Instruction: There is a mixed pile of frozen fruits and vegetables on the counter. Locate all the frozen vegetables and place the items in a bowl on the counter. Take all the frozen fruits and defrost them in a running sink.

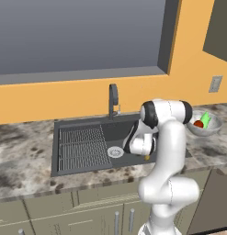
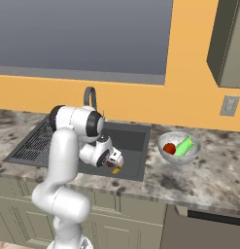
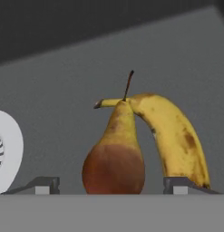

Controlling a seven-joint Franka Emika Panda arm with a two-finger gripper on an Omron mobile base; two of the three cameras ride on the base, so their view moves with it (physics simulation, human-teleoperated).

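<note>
Gripper [image 3: 109, 185] astride russet-bottomed pear [image 3: 114, 156]

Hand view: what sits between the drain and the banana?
A pear, lying on the sink floor between the drain and the banana, touching the banana.

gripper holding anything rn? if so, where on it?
Nothing held. In the hand view the gripper is open, its fingertips spread clear of the pear and the banana, which lie in the sink.

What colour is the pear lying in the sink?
The pear is yellow-green on top and reddish-brown below; the hand view shows it best.
</note>
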